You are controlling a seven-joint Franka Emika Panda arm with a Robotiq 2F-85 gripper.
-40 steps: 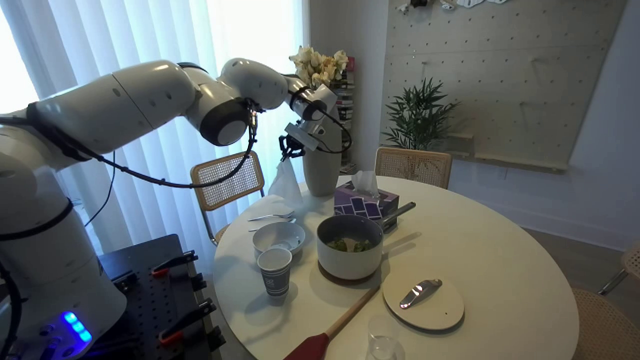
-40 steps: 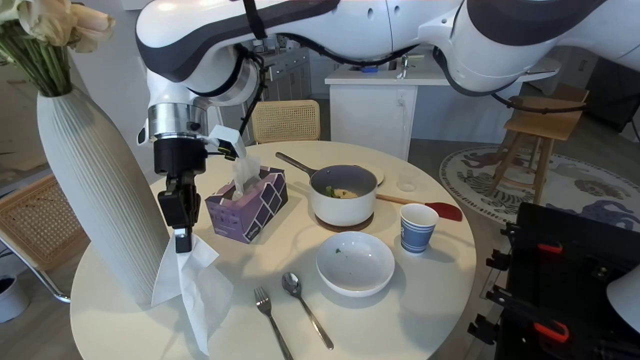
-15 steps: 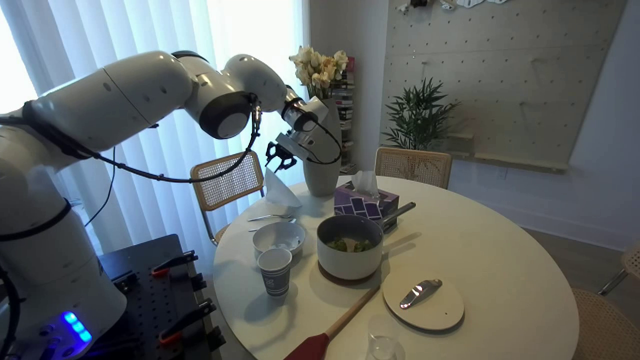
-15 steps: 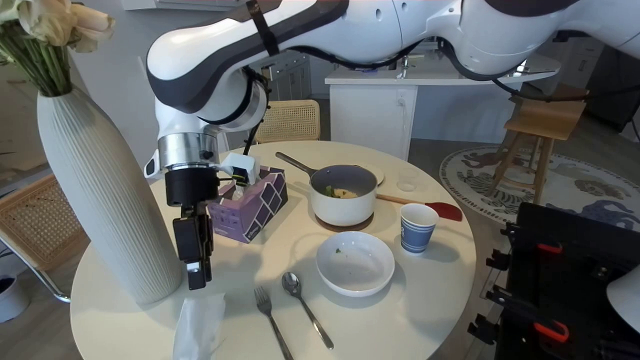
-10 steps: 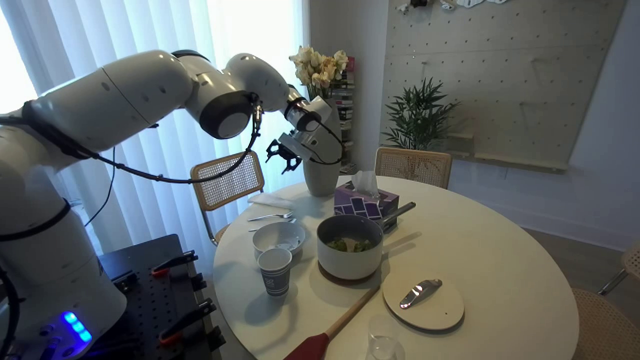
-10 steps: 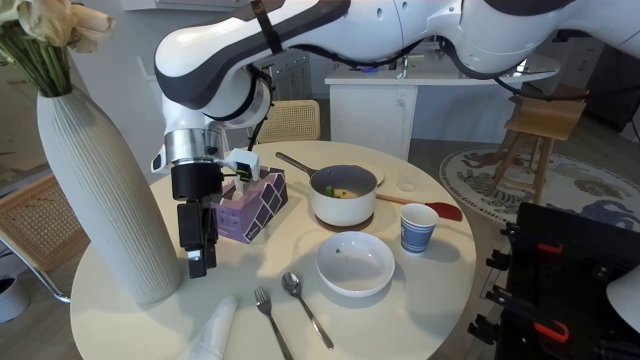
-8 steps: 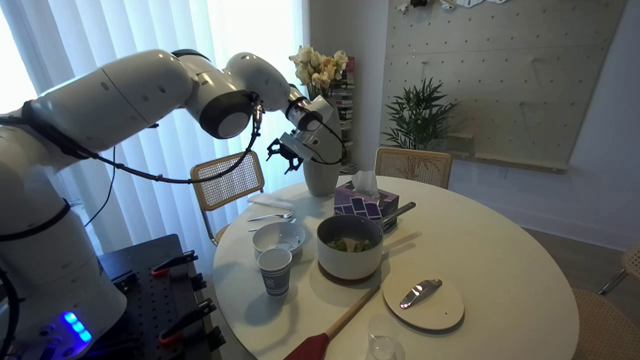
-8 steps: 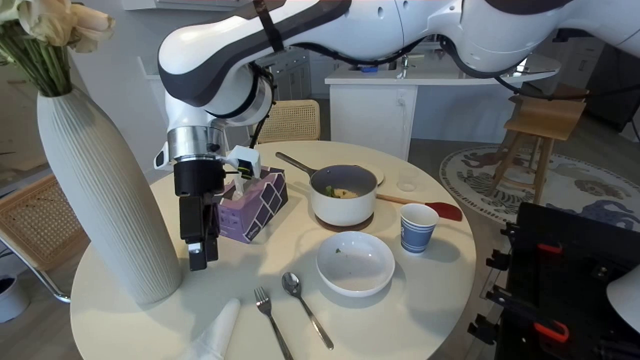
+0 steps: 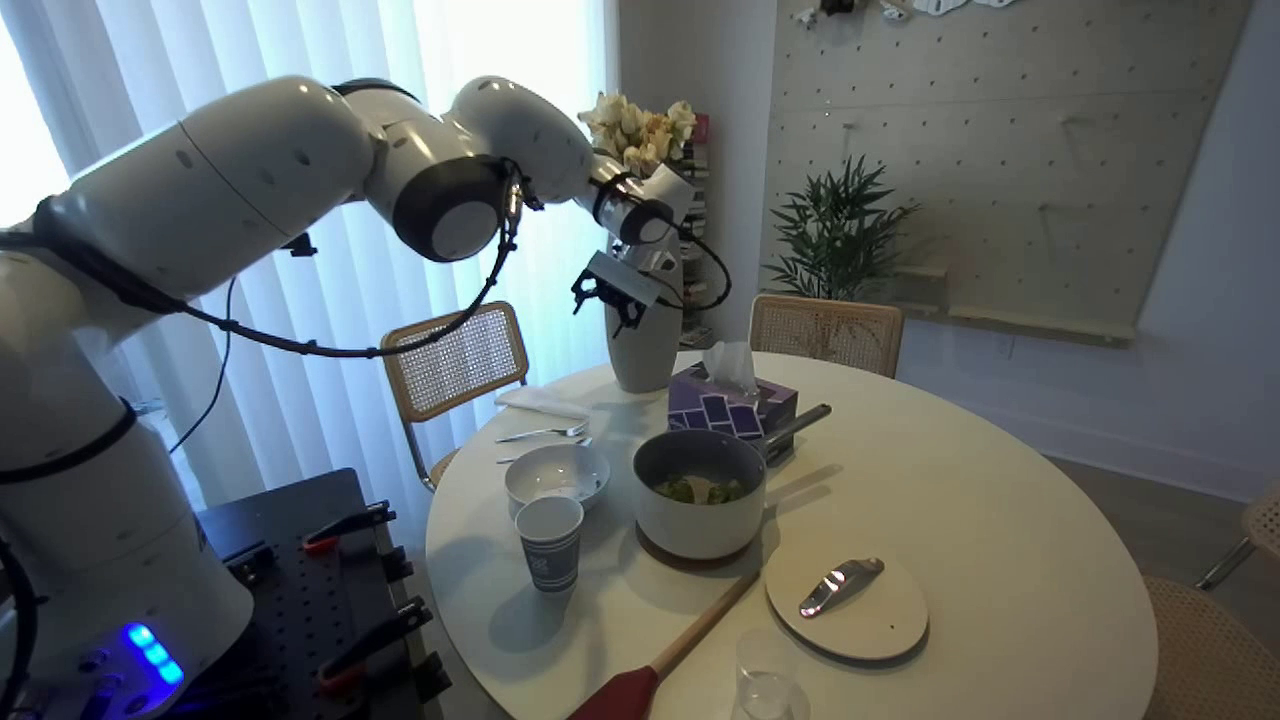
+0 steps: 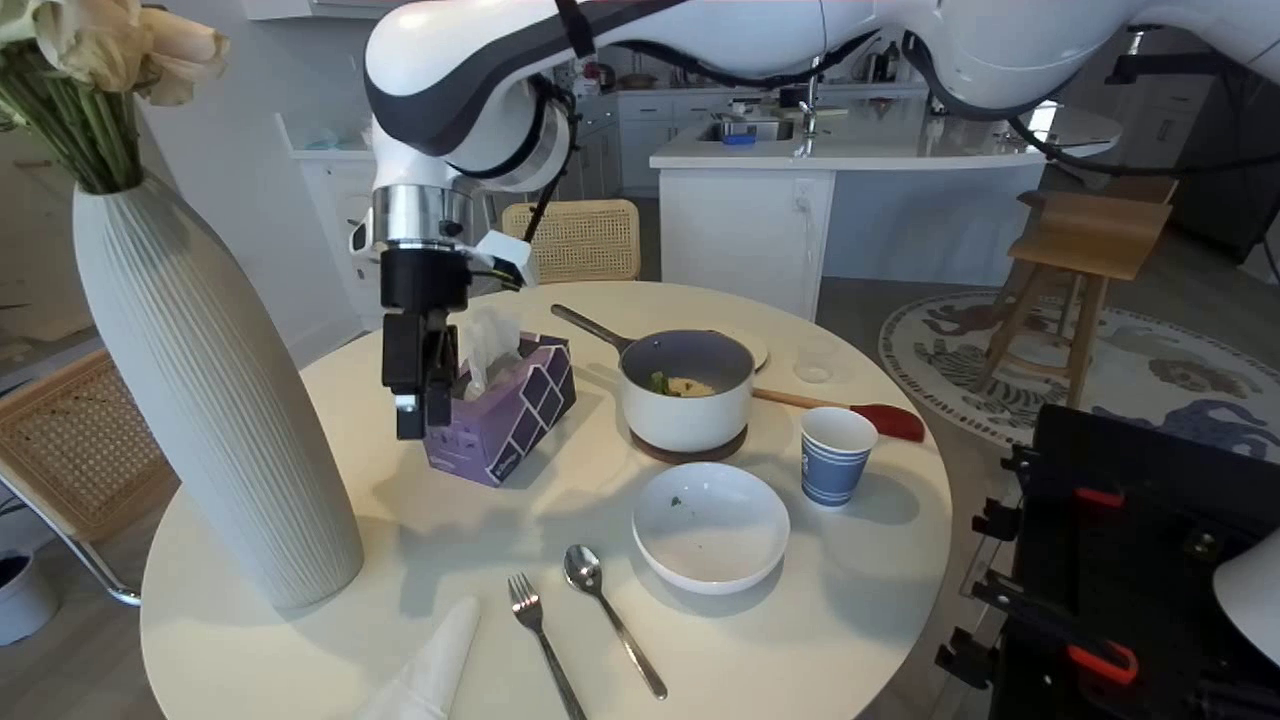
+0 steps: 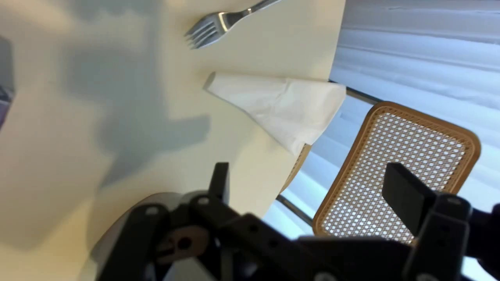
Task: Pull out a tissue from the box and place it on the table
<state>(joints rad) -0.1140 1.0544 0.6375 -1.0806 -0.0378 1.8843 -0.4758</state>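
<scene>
The gripper [image 11: 308, 181] hangs in the air above the tabletop [image 9: 1000, 520], its two jaws wide apart, and nothing is between them. The tissue [image 11: 273, 105] lies on the tabletop, below the gripper and well apart from it; in the wrist view its wide end seems to pass over the edge. So I judge that the placing is done.

The tissue should be very light, thin and soft, with almost no stiffness, and it may tear easily. If it must be taken again, I would choose the narrow end, which looks rolled and seems a little raised; a gentle pinch should be enough.

Now I count. There is one tissue lying, and one second tissue [image 10: 488, 345] standing up from one box [image 10: 505, 425], which is lower than the gripper and near it. Also lower than the gripper are one pot [image 10: 690, 415], one bowl [image 10: 710, 530], one paper cup [image 10: 835, 460], one fork [image 10: 547, 648], one spoon [image 10: 618, 628], one spatula [image 10: 888, 422], one plate [image 9: 860, 635] carrying one metal utensil [image 9: 842, 587], and one clear glass [image 9: 765, 695]. One vase [image 10: 215, 400] stands near the gripper.
</scene>
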